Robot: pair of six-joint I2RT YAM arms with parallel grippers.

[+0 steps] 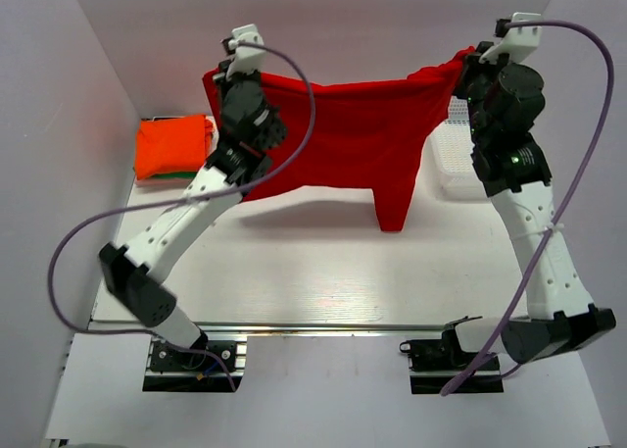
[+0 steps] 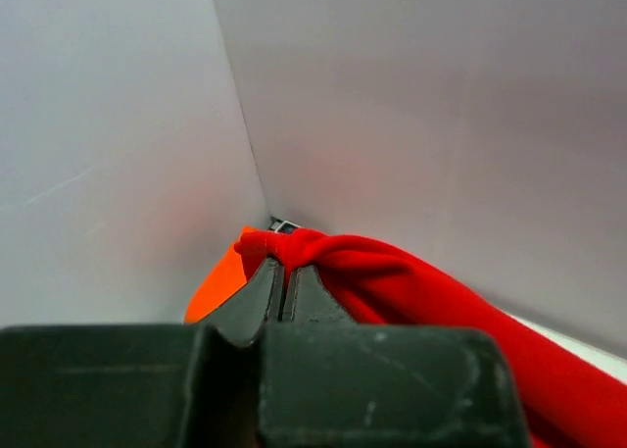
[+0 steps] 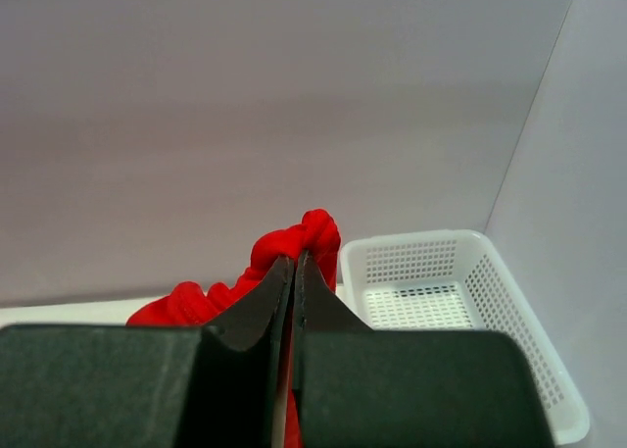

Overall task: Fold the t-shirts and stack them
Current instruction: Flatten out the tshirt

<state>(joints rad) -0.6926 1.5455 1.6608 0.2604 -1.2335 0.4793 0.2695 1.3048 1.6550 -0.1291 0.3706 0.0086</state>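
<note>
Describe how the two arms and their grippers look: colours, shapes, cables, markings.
Both the left arm and right arm have white links dotted with small holes, joined by black joints. A purple cable loops along each. A green light glows on the right arm. The left gripper and right gripper have dark, tapering fingers.

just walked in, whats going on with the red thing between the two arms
Both arms are holding a red t-shirt up off the table, stretched between them. The left gripper is shut on one upper corner and the right gripper on the other, so the shirt hangs spread out and is not yet folded. A folded orange shirt lies at the far left, and a white mesh basket sits at the far right.
</note>
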